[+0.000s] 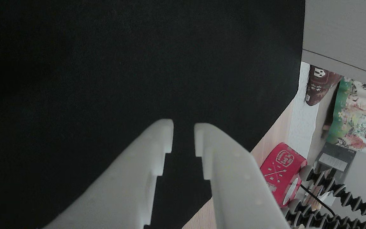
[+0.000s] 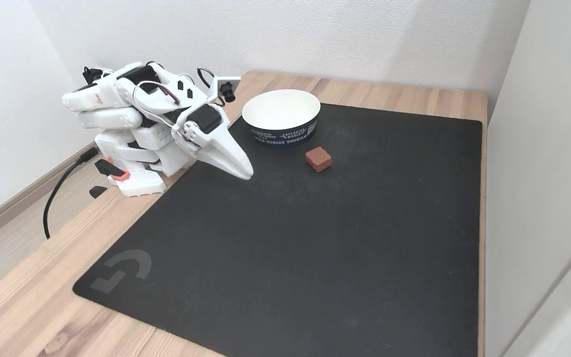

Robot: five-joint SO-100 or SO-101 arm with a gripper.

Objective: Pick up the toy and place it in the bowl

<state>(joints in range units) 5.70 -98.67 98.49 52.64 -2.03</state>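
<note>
Now claw [image 2: 247, 174] empty, toy [image 2: 318, 159] beside bowl [image 2: 265, 97].

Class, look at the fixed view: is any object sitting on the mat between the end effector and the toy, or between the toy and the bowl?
Nothing visible does. Bare black mat lies between the end effector and the toy, and only a short strip of mat separates the toy from the bowl.

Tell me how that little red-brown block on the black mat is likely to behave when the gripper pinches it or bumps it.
The toy looks squat with flat faces, so it should probably slide on the mat rather than roll or tip. It seems small beside the bowl, so likely light. Whether it is stiff or squashy I cannot tell. The gripper is slightly open in the other view.
</note>
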